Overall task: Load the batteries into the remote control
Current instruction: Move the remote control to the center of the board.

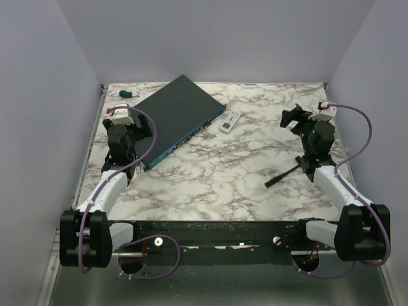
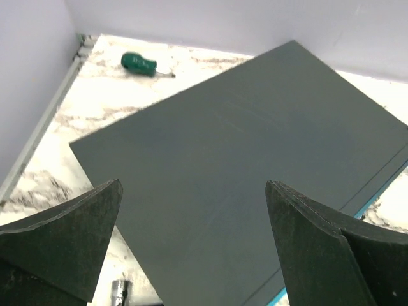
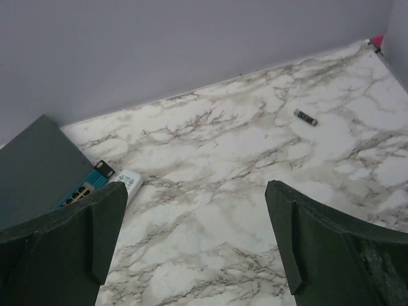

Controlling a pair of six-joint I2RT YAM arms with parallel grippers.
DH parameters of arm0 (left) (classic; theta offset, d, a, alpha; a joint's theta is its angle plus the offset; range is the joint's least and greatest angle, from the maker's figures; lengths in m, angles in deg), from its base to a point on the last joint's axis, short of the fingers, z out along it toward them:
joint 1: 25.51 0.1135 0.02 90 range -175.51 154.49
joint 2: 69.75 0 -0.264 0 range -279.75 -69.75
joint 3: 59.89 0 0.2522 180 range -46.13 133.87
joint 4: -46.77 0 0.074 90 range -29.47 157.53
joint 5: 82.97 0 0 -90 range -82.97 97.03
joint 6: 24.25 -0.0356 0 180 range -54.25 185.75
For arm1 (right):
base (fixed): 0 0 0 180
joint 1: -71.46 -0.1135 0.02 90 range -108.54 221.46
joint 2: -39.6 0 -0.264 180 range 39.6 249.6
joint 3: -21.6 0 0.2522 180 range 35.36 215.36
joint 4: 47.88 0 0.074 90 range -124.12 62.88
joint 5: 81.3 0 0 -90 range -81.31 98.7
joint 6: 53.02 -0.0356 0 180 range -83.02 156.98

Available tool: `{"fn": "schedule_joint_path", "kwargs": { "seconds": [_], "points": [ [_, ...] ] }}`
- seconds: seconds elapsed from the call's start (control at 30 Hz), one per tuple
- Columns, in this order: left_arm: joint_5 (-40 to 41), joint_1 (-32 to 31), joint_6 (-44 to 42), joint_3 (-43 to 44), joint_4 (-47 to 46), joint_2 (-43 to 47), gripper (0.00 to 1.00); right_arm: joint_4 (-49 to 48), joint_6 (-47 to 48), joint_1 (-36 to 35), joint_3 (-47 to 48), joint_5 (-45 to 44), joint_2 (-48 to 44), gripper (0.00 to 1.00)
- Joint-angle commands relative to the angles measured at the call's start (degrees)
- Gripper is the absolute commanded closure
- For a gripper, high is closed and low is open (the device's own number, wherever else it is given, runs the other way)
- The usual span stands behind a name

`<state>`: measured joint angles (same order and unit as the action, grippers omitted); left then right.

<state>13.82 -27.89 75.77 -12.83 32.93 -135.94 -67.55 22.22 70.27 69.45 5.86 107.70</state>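
Jaws apart, L gripper (image 2: 194, 185) and R gripper (image 3: 194, 188).
Remote control (image 1: 230, 121) just beside box's (image 1: 175, 118) corner, axis diag.; lies boxward of nearer R gripper.

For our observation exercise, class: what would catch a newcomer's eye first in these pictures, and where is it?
The big dark flat box with a blue edge dominates, lying askew at the far left of the marble table. Beside its right corner lies the small white remote control, and a black T-shaped tool lies toward the right side.
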Motion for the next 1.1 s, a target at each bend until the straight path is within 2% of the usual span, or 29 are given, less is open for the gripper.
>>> {"fn": "schedule_joint_path", "kwargs": {
  "seconds": [0.0, 0.13, 0.2, 0.33, 0.43, 0.57, 0.8, 1.07],
  "points": [
    [3.12, -0.17, 6.14, -0.03, 13.36, 1.71, 0.01, 17.01, -7.60, -0.26, 4.49, -2.50, 3.54, 0.00],
    [3.56, -0.09, 7.02, -4.45, 9.69, 6.70, 0.01, 22.90, -9.76, -0.30, 12.28, 6.84, 12.90, 0.00],
    [5.93, 0.00, 8.24, -5.15, 9.74, 7.47, 0.02, 21.67, -14.42, -0.23, 13.74, 8.50, 15.99, 0.00],
    [7.22, 0.09, 9.49, -4.62, 10.47, 7.33, 0.01, 14.12, -17.19, -0.23, 14.77, 16.85, 21.24, 0.00],
    [7.50, 0.10, 9.96, -4.81, 10.73, 8.16, 0.01, 15.84, -19.60, -1.64, 20.03, 19.99, 26.94, 0.00],
    [8.37, 0.13, 10.19, -5.60, 10.28, 9.15, 0.02, 24.31, -15.55, -9.71, 29.92, 10.12, 33.52, 0.00],
    [7.81, 0.13, 10.28, -4.33, 11.15, 7.41, 0.01, 33.19, -16.96, -18.66, 43.50, -1.54, 45.13, 0.00],
    [8.15, 0.17, 10.37, -3.87, 11.86, 7.22, 0.01, 39.36, -20.03, -23.84, 52.04, -15.51, 53.44, 0.00]
  ]
}}
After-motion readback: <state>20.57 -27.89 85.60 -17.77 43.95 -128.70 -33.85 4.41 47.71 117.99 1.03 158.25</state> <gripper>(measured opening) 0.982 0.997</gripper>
